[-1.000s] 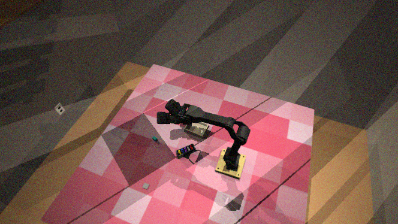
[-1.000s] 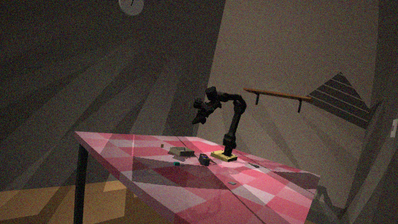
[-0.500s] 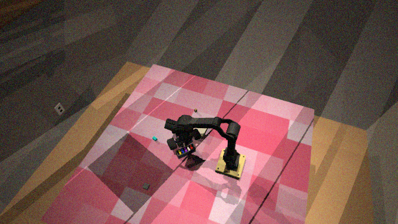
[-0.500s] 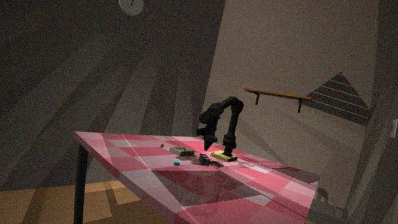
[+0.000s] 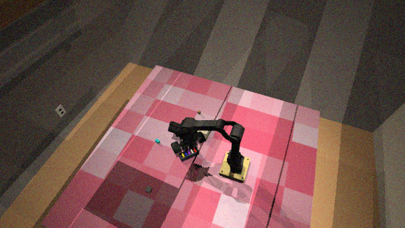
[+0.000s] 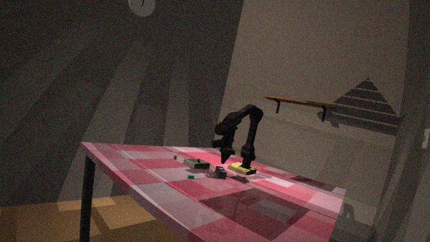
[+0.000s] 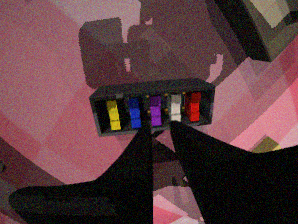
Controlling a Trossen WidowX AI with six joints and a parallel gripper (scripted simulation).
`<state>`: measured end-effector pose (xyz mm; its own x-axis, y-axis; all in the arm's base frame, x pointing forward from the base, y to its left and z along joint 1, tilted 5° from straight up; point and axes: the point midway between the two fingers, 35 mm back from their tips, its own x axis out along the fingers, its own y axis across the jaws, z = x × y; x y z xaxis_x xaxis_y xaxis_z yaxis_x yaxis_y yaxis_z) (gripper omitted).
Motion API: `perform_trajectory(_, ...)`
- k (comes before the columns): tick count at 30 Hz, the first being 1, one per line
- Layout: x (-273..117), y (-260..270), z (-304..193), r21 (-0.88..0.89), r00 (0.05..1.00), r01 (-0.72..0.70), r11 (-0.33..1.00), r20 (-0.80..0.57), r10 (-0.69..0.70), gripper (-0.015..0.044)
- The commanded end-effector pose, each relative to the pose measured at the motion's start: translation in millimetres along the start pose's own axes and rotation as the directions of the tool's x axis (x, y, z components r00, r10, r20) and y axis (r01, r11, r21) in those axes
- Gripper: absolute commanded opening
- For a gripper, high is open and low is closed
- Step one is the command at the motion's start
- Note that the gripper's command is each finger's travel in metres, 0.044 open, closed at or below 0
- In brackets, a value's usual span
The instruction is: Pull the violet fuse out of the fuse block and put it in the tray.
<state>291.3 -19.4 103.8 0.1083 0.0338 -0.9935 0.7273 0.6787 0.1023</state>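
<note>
Gripper (image 7: pixel 161 137) parked above the fuse block (image 7: pixel 153 107), fingertips framing the violet fuse (image 7: pixel 154 111) in wrist view — lined up for a straight-up pull, so likely pre-grasp approach. Jaws narrow, only a slim gap, nothing between them; gap looks about fuse-wide, probably set in advance so the fingers drop past the neighbours without brushing them.

Violet fuse seated in the middle slot of the block, blue fuse (image 7: pixel 135 112) just beside on one side, white fuse (image 7: pixel 176 107) on the other, yellow fuse (image 7: pixel 113 115) and red fuse (image 7: pixel 193 106) at the ends. All five upright in one row. Block near the middle of the worktop, slightly toward the near edge in the exterior view, just beside the arm's yellow base plate (image 5: pixel 234 167).

Tray (image 6: pixel 196 163) further back toward the far edge, mostly hidden under the arm in top view; close to the block, so a short carry once lifted.

Arm (image 5: pixel 213 125) pose: upright from base, elbow high, forearm reaching forward and folded down, wrist pointing nearly straight down. In exterior view, fingertips clearly above the block (image 6: pixel 221 172), not touching.

Small teal piece (image 5: pixel 157 141), grey square (image 5: pixel 148 189) and tan bit (image 5: pixel 199 112) scattered well apart, not relevant.

Risk judged: tight neighbours, any tilt on descent clips blue or white.
</note>
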Motion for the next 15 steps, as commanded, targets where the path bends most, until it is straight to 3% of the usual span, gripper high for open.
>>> perform_trajectory(1,7,-1,-2,-0.003,1.0,0.002,1.0,-0.011,-0.002,0.0072)
perform_trajectory(15,20,-1,-2,-0.003,1.0,0.002,1.0,-0.011,-0.002,0.0072)
